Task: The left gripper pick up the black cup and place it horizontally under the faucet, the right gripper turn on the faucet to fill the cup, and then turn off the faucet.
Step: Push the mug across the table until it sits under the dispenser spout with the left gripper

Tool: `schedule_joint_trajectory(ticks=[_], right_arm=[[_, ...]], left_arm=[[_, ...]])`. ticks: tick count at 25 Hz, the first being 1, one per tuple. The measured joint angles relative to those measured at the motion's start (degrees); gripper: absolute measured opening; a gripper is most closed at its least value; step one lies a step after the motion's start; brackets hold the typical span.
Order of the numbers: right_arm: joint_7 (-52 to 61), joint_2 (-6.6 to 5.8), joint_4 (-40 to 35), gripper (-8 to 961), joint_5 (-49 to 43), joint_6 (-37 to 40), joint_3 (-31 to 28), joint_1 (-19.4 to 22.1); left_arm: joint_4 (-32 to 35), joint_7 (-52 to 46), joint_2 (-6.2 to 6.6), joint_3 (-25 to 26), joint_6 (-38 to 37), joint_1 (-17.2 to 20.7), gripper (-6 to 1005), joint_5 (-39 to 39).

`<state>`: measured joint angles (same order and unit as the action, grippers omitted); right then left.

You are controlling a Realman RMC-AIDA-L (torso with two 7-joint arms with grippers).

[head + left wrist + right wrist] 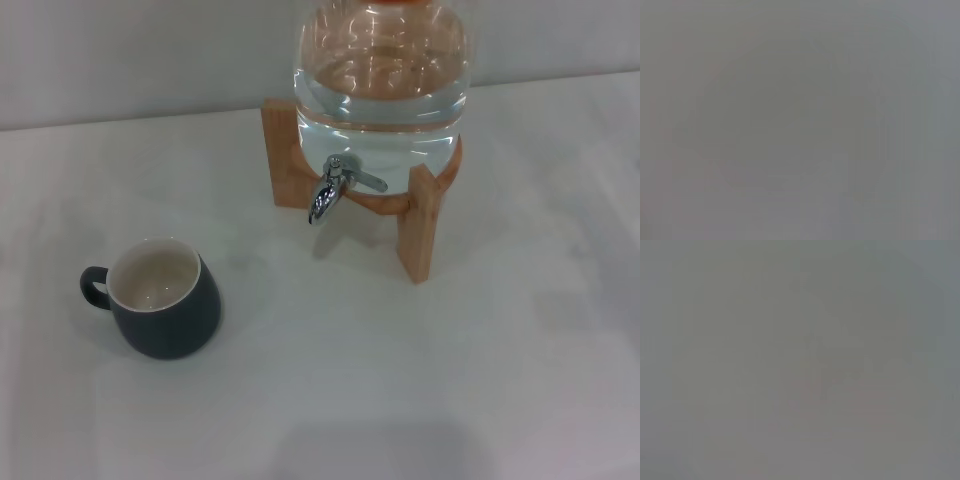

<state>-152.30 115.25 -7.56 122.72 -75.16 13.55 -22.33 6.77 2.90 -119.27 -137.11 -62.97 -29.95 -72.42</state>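
Cup (160, 300) is sitting upright on the white table (400, 380), off toward my left side and closer to me than the water jar (382, 75), with its little loop handle poking out to the left and the cream inside showing empty. Faucet (335, 187) hangs off the front of that jar, spout curving down, lever sticking out to the right, and the whole jar is propped on a wooden stand (420, 225), which I figure is exactly so a mug can slide in underneath. Neither of my claws shows up from the head camera, and both wrist cameras give me nothing but flat grey, so honestly I can't tell whether either claw is spread or pinched together. Nothing's been started yet as far as I can judge: cup is well apart from the spout and nothing is touching it. Room-wise it looks pretty friendly. There's bare table all around the mug, so my left claw should have a free approach from the left or from above, and the patch under the spout is open too. The thing to watch is the stand's front leg just right of the spout; my right claw has to reach the lever without bumping it.
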Motion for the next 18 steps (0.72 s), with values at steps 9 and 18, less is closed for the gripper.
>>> schedule_joint_trajectory(ticks=[9, 18], right_arm=[[-0.06, 0.07, 1.29, 855, 0.04, -0.01, 0.21, 0.13], [-0.09, 0.07, 1.36, 855, -0.23, -0.19, 0.34, 0.22]], left_arm=[[-0.37, 0.05, -0.10, 0.00, -0.43, 1.98, 403, 4.08], [-0.44, 0.58, -0.18, 0.00, -0.52, 2.81, 407, 6.61]])
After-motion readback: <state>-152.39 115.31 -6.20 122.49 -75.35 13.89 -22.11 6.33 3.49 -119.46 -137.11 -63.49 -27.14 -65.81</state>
